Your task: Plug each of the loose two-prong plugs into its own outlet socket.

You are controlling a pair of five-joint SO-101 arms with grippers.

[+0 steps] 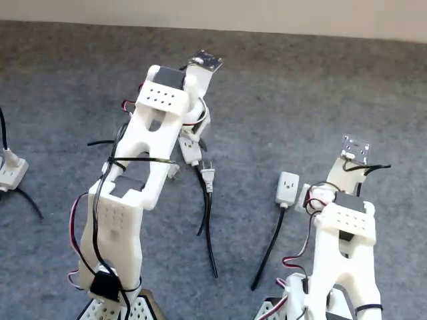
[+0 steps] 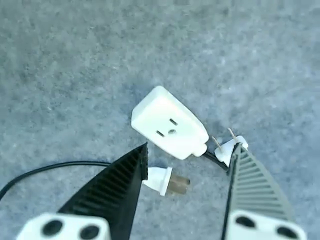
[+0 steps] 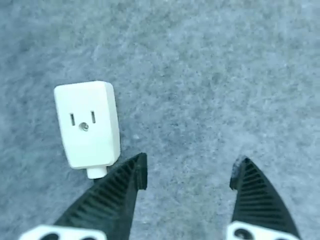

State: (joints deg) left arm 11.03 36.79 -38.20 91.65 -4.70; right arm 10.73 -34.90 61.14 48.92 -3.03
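Beneath my open left gripper (image 2: pixel 191 152) lies a white outlet socket (image 2: pixel 170 124) on the grey carpet. A white two-prong plug (image 2: pixel 167 181) with brass prongs rests between the fingers, untouched. A second plug (image 2: pixel 227 147) sits against the inner edge of one finger (image 2: pixel 250 185), prongs up. In the high view one plug (image 1: pixel 208 176) with a black cord lies just right of the left arm. My right gripper (image 3: pixel 191 162) is open and empty above the carpet, beside another white socket (image 3: pixel 87 122), which the high view shows (image 1: pixel 287 187) left of the right arm.
A third white socket (image 1: pixel 10 172) with a black cord sits at the far left edge. Black cords (image 1: pixel 208 227) trail toward the front between the two arms. A pale wall strip (image 1: pixel 267 13) bounds the carpet at the back.
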